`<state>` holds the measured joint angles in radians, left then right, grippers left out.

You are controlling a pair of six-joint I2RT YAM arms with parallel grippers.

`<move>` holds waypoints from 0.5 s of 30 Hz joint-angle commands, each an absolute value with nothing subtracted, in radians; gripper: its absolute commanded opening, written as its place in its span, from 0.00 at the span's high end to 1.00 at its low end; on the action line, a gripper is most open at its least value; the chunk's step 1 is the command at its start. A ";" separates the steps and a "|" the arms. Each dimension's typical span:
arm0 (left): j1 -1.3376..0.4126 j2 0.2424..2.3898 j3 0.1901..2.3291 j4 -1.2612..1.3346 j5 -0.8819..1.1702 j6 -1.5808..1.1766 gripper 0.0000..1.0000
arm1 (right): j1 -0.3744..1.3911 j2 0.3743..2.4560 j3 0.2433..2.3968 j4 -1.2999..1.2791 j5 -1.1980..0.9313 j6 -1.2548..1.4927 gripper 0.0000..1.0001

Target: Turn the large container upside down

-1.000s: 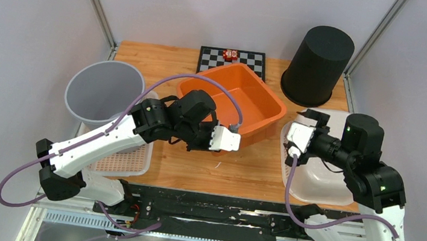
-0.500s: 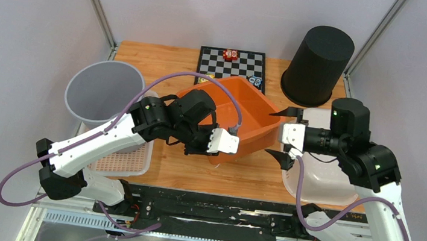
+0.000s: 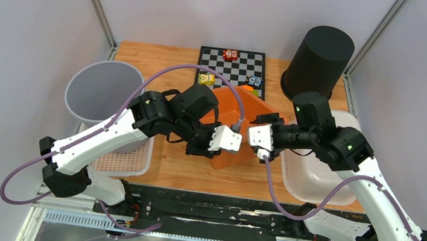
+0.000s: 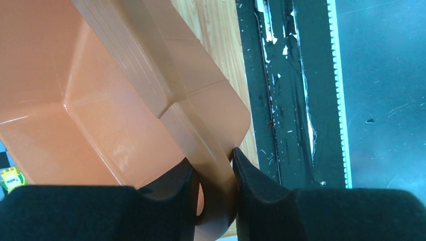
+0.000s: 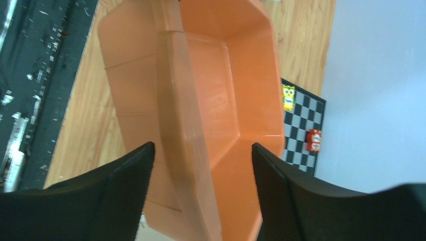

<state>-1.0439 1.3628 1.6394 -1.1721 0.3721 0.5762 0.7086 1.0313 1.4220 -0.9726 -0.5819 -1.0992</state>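
Note:
The large container, an orange tub [image 3: 250, 109], is held tipped up by its near rim at the middle of the table, its opening facing away from the arms. My left gripper [image 3: 234, 144] is shut on the rim's near left corner; the left wrist view shows the orange lip [image 4: 213, 150] pinched between both fingers [image 4: 211, 168]. My right gripper [image 3: 253, 138] is at the tub's right rim. In the right wrist view its jaws [image 5: 202, 146] are open, straddling the rim [image 5: 176, 125] without touching it.
A grey bin [image 3: 105, 90] stands at the left over a white lattice tray [image 3: 127, 162]. A black upturned bin [image 3: 318, 56] is at the back right, a chessboard [image 3: 233, 62] with small toys behind the tub, a white tub [image 3: 319, 181] at the right.
The orange tub has tipped somewhat further up. My right arm has moved left to its rim, its jaws narrowing. The left grip is unchanged.

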 commanded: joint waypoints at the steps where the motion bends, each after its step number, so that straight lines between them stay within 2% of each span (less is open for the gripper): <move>1: -1.048 1.361 1.700 -1.136 0.398 0.618 1.00 | 0.759 1.022 1.411 -0.946 -0.481 -1.106 0.37; 5: -1.049 1.369 1.716 -1.146 0.410 0.618 1.00 | 0.795 1.023 1.402 -0.945 -0.439 -1.114 0.57; 9: -1.049 1.372 1.734 -1.156 0.422 0.620 1.00 | 0.819 1.011 1.369 -0.944 -0.434 -1.120 0.73; 12: -1.049 1.372 1.741 -1.162 0.425 0.623 1.00 | 0.832 0.997 1.334 -0.916 -0.422 -1.117 0.95; 15: -1.048 1.373 1.742 -1.162 0.417 0.625 1.00 | 0.834 0.985 1.344 -0.898 -0.432 -1.080 0.97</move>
<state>-1.0374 1.3758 1.6909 -1.2564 0.3981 0.5709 0.8238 0.9882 1.3537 -0.9356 -0.4553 -1.1488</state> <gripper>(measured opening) 0.287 0.117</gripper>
